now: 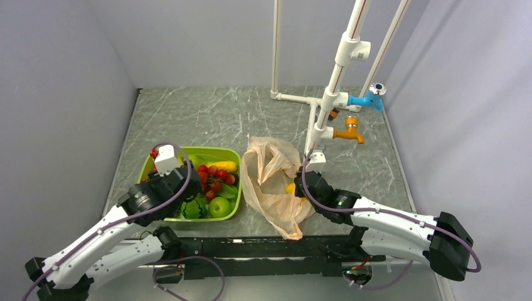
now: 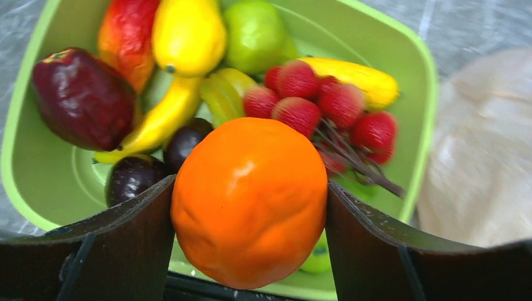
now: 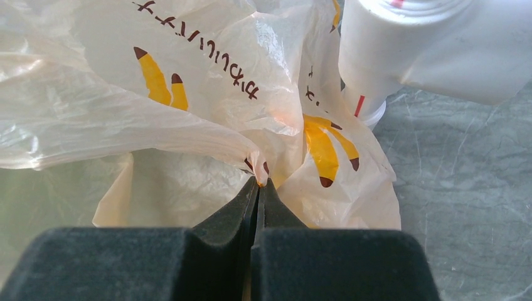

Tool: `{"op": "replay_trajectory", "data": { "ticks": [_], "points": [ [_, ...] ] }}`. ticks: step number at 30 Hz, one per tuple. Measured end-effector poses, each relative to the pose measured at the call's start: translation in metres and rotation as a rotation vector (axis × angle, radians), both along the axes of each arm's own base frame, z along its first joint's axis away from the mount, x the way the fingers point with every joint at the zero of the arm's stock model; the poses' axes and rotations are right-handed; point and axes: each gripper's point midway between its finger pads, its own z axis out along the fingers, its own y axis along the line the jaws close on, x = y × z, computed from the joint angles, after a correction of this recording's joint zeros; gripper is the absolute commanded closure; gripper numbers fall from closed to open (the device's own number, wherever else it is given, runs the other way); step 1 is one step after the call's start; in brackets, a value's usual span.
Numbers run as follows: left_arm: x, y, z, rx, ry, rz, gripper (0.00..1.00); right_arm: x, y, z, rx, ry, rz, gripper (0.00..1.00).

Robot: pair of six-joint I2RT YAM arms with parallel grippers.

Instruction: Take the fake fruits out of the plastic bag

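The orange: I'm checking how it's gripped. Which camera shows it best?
Left wrist: the orange fills the centre, touching both fingers of the left tool. The top view hides it under the arm; the right wrist shows none of it.

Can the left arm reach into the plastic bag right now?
Probably not yet: the left gripper is full, clamped on the orange above the green tub. Once that drops, the plastic bag lies right beside the tub, with the right gripper pinching it.

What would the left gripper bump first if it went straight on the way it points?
Probably the red bunch in the green tub, just beyond the orange it holds; depth is unclear.
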Motion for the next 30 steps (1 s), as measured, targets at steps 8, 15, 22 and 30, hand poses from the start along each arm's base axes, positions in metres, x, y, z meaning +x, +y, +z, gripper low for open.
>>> {"op": "replay_trajectory", "data": {
  "ticks": [8,15,22,30],
  "points": [
    [0.019,0.039,-0.058,0.085,0.138,0.209,1.00,-0.001,0.002,0.000,-0.003,0.004,0.012,1.00],
    [0.017,0.063,-0.092,0.066,0.192,0.333,0.73,-0.001,0.002,0.001,0.000,0.004,0.018,1.00],
    [0.017,0.061,-0.094,0.009,0.158,0.336,0.08,-0.002,0.003,0.000,0.001,0.008,0.027,1.00],
    [0.008,0.046,-0.075,-0.105,0.129,0.257,0.01,-0.002,0.004,-0.001,0.001,0.014,0.033,1.00]
  ]
}}
